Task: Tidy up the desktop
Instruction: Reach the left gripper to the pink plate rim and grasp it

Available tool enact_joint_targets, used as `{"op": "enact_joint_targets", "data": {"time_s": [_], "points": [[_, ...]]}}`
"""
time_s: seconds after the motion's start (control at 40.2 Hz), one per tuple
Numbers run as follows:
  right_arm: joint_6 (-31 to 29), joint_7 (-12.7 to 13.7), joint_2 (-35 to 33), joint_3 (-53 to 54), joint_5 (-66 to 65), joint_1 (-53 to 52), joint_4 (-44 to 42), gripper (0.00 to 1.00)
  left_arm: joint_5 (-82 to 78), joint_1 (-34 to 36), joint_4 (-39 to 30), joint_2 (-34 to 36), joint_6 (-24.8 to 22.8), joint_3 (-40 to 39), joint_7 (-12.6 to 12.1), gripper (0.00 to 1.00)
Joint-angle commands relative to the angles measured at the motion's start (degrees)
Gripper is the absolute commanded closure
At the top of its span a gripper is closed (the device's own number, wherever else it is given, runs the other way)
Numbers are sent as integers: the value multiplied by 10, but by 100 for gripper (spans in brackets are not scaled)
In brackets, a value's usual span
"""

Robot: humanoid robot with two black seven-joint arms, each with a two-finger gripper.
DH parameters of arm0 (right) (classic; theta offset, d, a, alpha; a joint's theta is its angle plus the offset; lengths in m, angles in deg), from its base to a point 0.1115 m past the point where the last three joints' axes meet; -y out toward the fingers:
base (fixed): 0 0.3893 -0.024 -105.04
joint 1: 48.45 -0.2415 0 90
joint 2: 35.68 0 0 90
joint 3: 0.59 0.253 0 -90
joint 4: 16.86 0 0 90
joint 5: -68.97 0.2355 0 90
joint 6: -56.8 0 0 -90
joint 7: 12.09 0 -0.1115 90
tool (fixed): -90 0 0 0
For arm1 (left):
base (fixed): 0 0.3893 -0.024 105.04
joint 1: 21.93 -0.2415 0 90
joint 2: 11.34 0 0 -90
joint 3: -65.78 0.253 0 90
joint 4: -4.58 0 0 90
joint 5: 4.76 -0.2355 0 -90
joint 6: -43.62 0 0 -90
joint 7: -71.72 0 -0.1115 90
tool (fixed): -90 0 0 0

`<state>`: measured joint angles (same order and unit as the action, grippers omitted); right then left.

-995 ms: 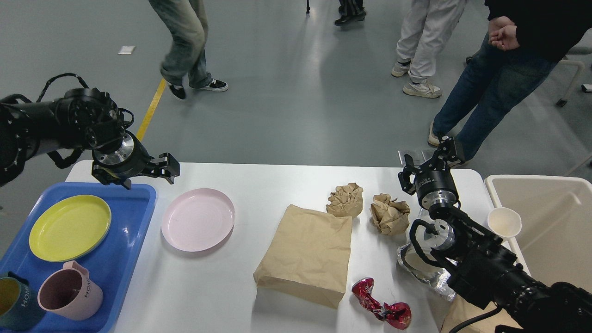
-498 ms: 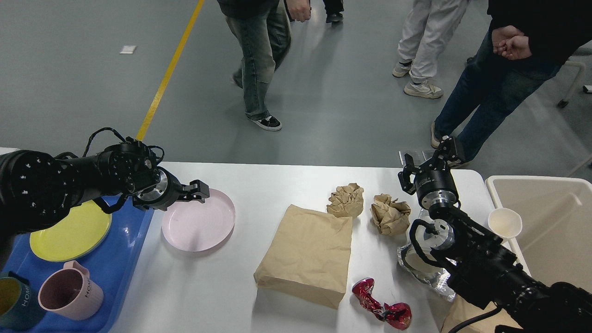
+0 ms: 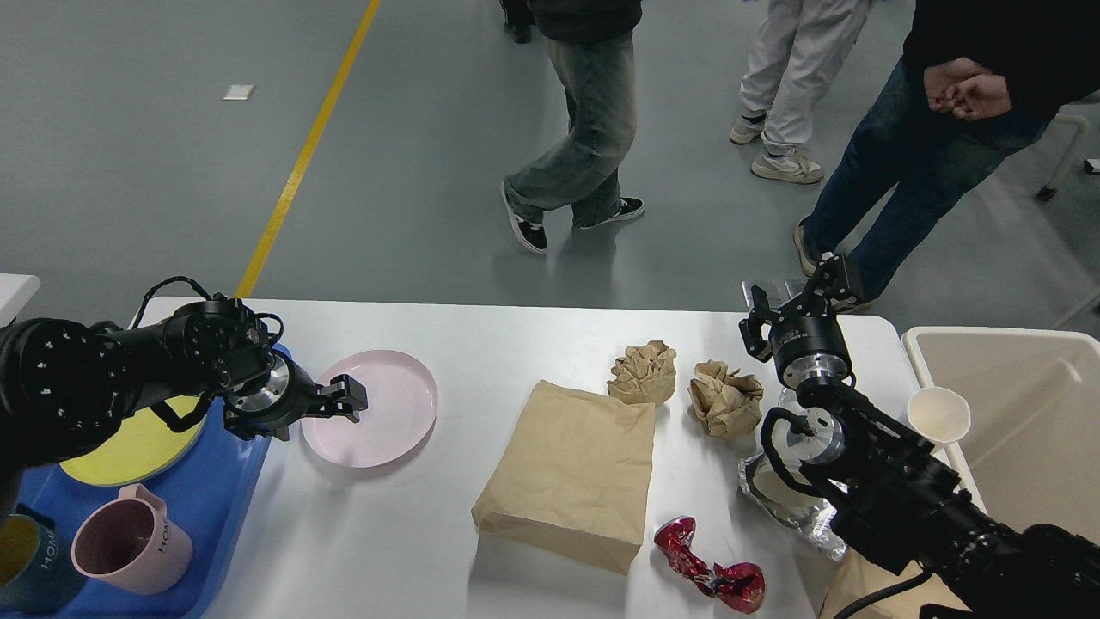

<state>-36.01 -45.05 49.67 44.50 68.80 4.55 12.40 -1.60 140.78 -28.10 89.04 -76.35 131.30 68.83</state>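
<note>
The white desktop (image 3: 481, 331) holds a pink plate (image 3: 387, 421), a flat brown paper bag (image 3: 571, 473), two crumpled brown paper balls (image 3: 643, 371) (image 3: 724, 397), a crushed red wrapper (image 3: 709, 576), a silver foil wrapper (image 3: 786, 507) and a white paper cup (image 3: 938, 414). My left gripper (image 3: 351, 397) is low over the left part of the pink plate, its fingers apart and holding nothing. My right gripper (image 3: 795, 292) is open and empty above the table's far edge, behind the right paper ball.
A blue tray (image 3: 228, 499) at the left holds a yellow plate (image 3: 120, 451), a pink mug (image 3: 129, 546) and a teal mug (image 3: 21, 563). A beige bin (image 3: 1023, 404) stands at the right. Several people stand or walk on the floor beyond the table.
My left gripper has come down from above the tray's far corner and moved right to the pink plate. The right arm has not moved. A person has walked rightward behind the table.
</note>
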Motion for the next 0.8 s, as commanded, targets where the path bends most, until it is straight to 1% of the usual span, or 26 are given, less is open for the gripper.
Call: {"op": "enact_joint_targets", "data": {"time_s": [0.0, 0.124, 0.373, 0.697, 0.771], "points": [[0, 0, 0, 0, 0, 0, 0, 0, 0, -19, 10, -4, 19, -11, 0, 4], [0, 0, 0, 0, 1, 0, 0, 0, 0, -29, 11, -4, 37, -12, 0, 5], [0, 0, 0, 0, 0, 0, 0, 0, 0, -34, 11, -2, 37, -13, 0, 5], [0, 0, 0, 0, 0, 0, 0, 0, 0, -45, 17, -3, 40, -23, 0, 7], [0, 0, 0, 0, 0, 0, 0, 0, 0, -49, 17, -3, 40, -23, 0, 9]]}}
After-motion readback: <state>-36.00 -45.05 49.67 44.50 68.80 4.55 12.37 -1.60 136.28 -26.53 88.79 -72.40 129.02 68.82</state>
